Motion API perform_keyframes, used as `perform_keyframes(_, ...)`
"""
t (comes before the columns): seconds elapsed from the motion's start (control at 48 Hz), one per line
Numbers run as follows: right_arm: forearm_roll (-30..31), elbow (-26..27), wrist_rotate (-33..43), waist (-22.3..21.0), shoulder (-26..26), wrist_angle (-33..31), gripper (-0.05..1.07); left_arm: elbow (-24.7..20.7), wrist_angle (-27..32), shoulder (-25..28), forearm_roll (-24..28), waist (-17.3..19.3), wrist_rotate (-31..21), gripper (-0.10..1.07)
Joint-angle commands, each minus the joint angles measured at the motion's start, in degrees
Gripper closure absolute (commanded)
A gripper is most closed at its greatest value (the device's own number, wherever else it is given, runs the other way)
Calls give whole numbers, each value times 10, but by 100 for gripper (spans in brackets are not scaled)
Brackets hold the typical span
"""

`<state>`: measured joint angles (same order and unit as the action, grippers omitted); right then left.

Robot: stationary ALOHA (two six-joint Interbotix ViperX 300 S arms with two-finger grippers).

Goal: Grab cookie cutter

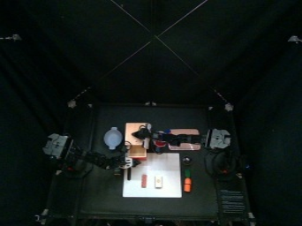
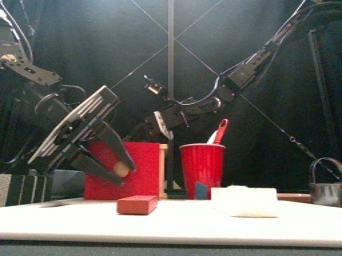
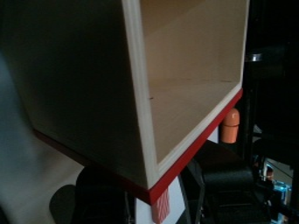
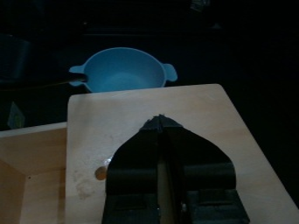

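Observation:
I cannot make out the cookie cutter in any view. A wooden box (image 3: 82,79) with red outer faces (image 2: 140,165) stands left of the table's middle (image 1: 137,141). My left gripper (image 2: 104,165) is open, its jaws close to the red front of the box (image 3: 158,206). My right gripper (image 4: 163,131) is shut and hangs just above the box's pale wood (image 4: 105,122); nothing shows between its jaws. In the front view the right gripper (image 2: 167,128) sits behind the box, above its top edge.
A blue bowl (image 4: 121,70) lies left of the box (image 1: 112,137). A red cup (image 2: 202,168) holding a red-and-white stick stands right of the box. Near the front edge lie a small red block (image 2: 136,204), a white piece (image 2: 247,200) and an orange item (image 1: 186,184).

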<state>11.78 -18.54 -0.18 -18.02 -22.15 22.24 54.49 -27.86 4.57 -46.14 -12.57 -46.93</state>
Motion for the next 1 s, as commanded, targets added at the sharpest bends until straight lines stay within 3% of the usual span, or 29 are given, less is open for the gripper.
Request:
perform_keyframes(0.0,-1,-4,1,0,-2,-11,101,-14,-16,4,4,-13,11,37)
perform_keyframes(0.625,-1,-4,2,-1,-4,-11,101,2,5,-12,6,-30,13,37)
perform_keyframes(0.979,-1,-4,2,-1,-6,-11,101,-3,-14,-2,7,-30,15,33)
